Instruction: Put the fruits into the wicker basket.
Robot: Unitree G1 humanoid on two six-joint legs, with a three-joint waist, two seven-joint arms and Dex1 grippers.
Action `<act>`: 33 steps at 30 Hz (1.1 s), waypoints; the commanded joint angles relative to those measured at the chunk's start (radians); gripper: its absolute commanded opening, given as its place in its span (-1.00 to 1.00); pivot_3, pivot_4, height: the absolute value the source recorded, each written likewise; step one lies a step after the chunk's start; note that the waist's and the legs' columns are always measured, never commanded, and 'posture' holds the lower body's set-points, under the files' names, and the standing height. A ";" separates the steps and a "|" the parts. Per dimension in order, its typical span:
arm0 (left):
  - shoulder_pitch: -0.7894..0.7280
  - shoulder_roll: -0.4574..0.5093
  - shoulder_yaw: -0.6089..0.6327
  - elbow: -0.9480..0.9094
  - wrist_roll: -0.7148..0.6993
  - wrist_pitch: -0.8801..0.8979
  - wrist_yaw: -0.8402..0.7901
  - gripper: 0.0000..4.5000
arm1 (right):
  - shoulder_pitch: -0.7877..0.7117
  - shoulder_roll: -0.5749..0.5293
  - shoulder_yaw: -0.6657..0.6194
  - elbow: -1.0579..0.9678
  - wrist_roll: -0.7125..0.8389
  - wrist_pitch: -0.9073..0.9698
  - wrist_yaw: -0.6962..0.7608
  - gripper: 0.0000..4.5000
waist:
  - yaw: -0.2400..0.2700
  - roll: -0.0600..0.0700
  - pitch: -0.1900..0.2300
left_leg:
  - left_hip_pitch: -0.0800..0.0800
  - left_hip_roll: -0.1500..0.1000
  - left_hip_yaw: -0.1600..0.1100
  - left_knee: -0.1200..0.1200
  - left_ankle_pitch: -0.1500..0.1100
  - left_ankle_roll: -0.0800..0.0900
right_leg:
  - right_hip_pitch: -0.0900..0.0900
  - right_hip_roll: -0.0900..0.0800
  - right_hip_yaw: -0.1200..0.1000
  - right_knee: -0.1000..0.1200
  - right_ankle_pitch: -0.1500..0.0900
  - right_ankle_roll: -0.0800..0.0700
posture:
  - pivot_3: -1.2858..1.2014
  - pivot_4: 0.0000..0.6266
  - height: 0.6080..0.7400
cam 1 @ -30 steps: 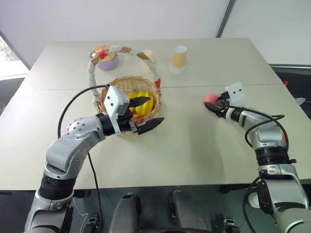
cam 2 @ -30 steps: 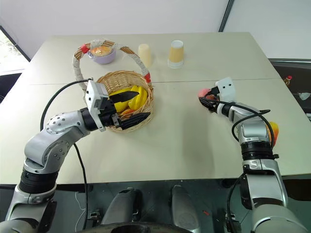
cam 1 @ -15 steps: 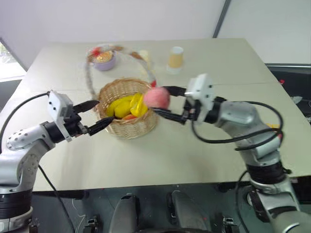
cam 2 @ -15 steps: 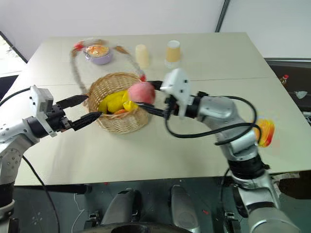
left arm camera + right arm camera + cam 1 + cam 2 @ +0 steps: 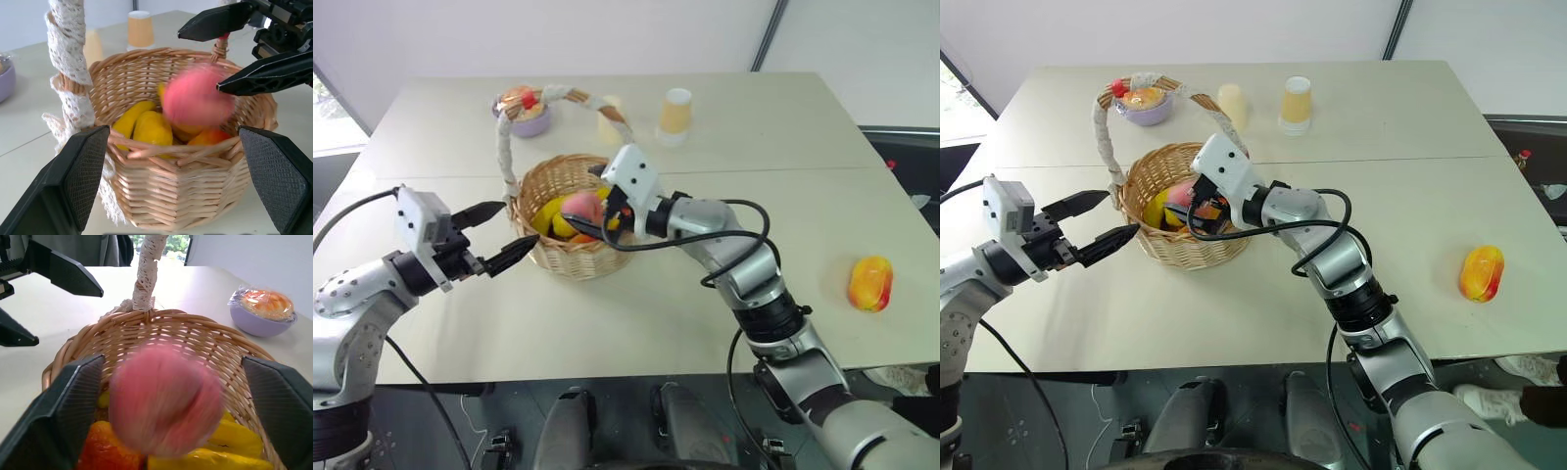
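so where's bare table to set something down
Bare: the wide stretch between the wicker basket and the mango, and the near edge. Crowded: the far side with the lilac bowl and cups.

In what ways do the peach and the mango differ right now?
The peach is pink and round; the mango is yellow with red and longer. The peach is over the basket, between the right gripper's open fingers; the mango lies alone on the table, far to the right. Both are small toy fruits.
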 commanded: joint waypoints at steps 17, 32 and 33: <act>-0.438 -0.239 -0.628 0.020 0.108 -0.040 -0.140 1.00 | 0.735 -0.462 -0.907 -0.464 0.195 0.457 -0.140 0.95 | 0.004 0.000 -0.002 | 0.001 -0.006 0.001 0.002 0.000 0.001 | 0.003 0.003 0.001 0.000 0.000 0.001 | 0.03 -0.52 1.00; -0.458 -0.306 -0.718 0.166 0.259 -0.182 -0.267 1.00 | 0.697 -0.326 -1.077 -0.386 0.141 0.743 -0.375 0.95 | 0.004 0.005 -0.005 | 0.002 -0.006 0.001 0.002 0.000 0.001 | 0.004 0.004 0.003 0.001 0.000 0.001 | 0.03 -0.52 1.00; -0.452 -0.306 -0.714 0.159 0.259 -0.178 -0.264 1.00 | 0.691 -0.333 -1.063 -0.362 0.127 0.742 -0.386 0.95 | 0.004 0.005 -0.005 | 0.001 -0.006 0.001 0.002 0.000 0.001 | 0.004 0.004 0.003 0.001 0.000 0.001 | 0.03 -0.52 1.00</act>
